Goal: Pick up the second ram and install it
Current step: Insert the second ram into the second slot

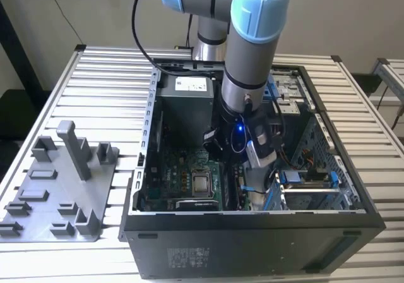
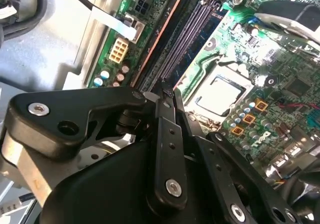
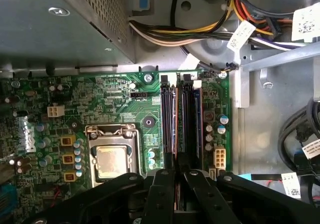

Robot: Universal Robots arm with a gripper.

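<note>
the second ram (image 3: 177,121) stands on edge in the memory slots (image 3: 181,119) on the green board (image 3: 100,99), just beside the silver processor socket (image 3: 111,156), running lengthwise along the slot. in the second wrist view the same strip (image 2: 161,49) shows its coppery top edge going away from the fingertips past the white power plug (image 2: 119,50). the gripper (image 3: 176,176) sits right over the near end of that strip, its two black fingers (image 3: 163,184) close together with the strip's edge between them, so it looks pinched on the ram, though i can't tell how hard it presses. whether the strip is fully clicked down or just resting in the slot i can't tell; the slot clips are too small to read. a neighbouring slot next to it looks dark and i can't say if it's filled. judged from this, pick-up is done and the install is at the seating stage. in the exterior view the arm (image 1: 252,49) reaches down into the open computer case (image 1: 252,245), and the grey tray (image 1: 57,194) with upright posts lies well apart from the case, toward the exterior view's left, on the slatted table (image 1: 107,74).
</note>
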